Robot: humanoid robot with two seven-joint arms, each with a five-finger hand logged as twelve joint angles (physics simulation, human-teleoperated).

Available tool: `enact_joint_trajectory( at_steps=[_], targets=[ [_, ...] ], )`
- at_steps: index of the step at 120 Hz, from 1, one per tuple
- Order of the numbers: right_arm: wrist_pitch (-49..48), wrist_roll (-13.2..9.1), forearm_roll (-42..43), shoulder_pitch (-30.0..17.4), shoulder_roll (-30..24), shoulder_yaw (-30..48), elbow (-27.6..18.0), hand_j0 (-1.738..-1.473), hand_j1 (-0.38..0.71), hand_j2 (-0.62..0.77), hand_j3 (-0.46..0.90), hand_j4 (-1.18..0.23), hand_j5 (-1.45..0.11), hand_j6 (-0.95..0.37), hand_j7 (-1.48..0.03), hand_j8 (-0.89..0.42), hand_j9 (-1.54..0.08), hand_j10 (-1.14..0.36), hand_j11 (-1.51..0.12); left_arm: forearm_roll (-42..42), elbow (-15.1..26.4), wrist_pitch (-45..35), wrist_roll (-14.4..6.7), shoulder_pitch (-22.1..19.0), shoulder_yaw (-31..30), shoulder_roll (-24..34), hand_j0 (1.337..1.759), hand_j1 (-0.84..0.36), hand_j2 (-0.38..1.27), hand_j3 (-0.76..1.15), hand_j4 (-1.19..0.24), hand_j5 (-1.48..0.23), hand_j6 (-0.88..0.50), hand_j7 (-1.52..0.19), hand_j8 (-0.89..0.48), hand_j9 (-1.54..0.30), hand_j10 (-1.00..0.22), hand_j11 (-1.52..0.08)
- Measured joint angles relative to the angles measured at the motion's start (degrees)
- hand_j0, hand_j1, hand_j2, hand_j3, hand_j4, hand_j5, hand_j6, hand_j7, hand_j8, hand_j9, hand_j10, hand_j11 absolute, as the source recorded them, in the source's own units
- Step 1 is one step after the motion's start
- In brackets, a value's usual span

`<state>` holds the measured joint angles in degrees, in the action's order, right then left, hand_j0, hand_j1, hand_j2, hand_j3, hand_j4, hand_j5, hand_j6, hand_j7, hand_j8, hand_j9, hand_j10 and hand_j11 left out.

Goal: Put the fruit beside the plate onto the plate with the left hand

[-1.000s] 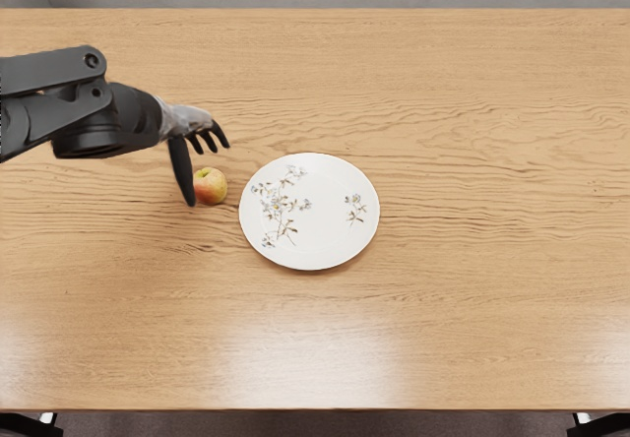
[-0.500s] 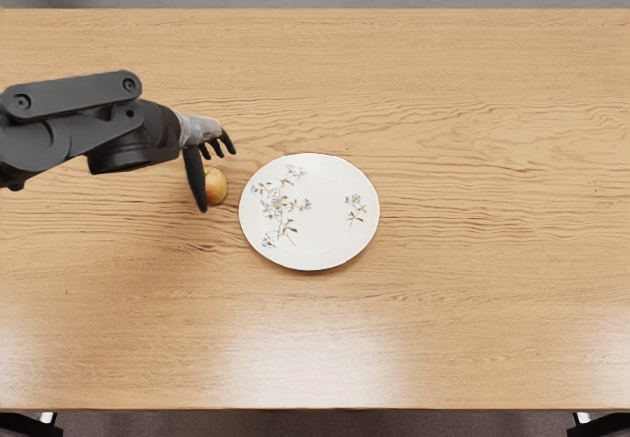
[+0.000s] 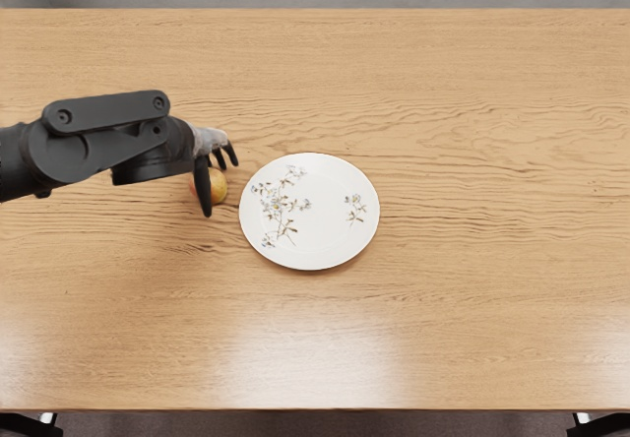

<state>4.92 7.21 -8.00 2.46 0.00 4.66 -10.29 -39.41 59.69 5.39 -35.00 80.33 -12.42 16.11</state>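
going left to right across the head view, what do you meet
left arm → apple → plate; the left hand overlaps the apple, so it has no clear place in the order

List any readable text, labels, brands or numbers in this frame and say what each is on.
No readable text anywhere in the head view.
Plate: only a flower pattern, no lettering.
Apple: no sticker or mark visible.
Left hand and its arm: plain dark surfaces, no label or number.
Table: bare wood grain, no signs.
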Motion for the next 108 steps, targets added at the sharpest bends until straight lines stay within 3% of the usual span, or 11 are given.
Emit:
enact_joint_trajectory(
  at_steps=[46,108],
  targets=[
    [0.0,0.0,0.0,0.0,0.0,0.0,0.0,-1.658,-0.31,-0.01,0.00,-0.04,-0.05,-0.04,-0.05,-0.04,-0.05,-0.03,-0.05,-1.1,-2.2,-2.6,0.0,0.4,-2.9,-1.7,1.658,-0.04,0.07,0.00,-0.33,-0.42,-0.33,-0.42,-0.33,-0.42,-0.33,-0.42],
    [0.0,0.0,0.0,0.5,0.0,0.0,0.0,-1.658,-0.31,-0.01,0.00,-0.04,-0.05,-0.04,-0.05,-0.04,-0.05,-0.03,-0.05,-2.1,-2.1,-5.3,0.0,0.3,-4.5,-4.3,1.658,-0.10,0.08,0.00,-0.38,-0.49,-0.38,-0.49,-0.38,-0.49,-0.38,-0.49]
  ],
)
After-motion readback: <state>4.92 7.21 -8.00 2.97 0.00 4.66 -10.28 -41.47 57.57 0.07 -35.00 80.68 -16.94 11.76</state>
